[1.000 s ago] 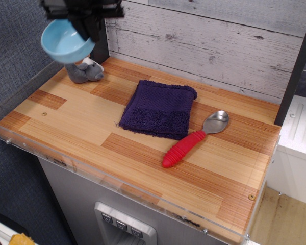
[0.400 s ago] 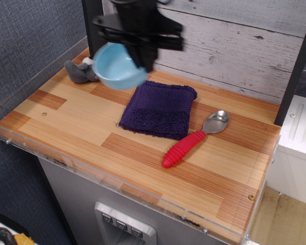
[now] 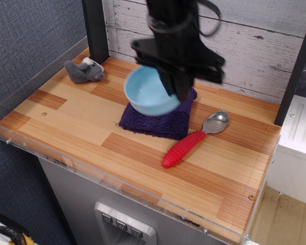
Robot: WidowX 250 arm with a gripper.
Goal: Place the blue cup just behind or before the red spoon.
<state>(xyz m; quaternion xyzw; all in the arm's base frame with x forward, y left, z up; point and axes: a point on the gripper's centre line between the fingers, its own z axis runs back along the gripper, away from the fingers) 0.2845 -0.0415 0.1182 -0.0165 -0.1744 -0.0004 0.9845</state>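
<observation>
A wooden table top (image 3: 71, 120) of light and reddish-brown planks fills the view, with a clear acrylic edge running along its front and left sides. Behind it stands a wall of whitewashed, weathered boards (image 3: 255, 46), with a black post (image 3: 94, 28) at the back left corner. A blue-grey fabric panel (image 3: 25, 41) rises on the left, and a white unit (image 3: 301, 127) sits off the right edge.

A dark purple cloth (image 3: 158, 122) lies near the middle of the table, and a small grey stuffed toy (image 3: 83, 71) rests at the back left. The red spoon (image 3: 195, 139) lies flat just right of the cloth, its long axis diagonal: the silver bowl points to the back right, the ribbed red handle to the front left.

The black gripper (image 3: 172, 88) hangs above the cloth, clamped on the rim of the blue cup (image 3: 149, 92). The cup is held in the air, tilted so its open mouth faces up and to the left, well apart from the spoon
</observation>
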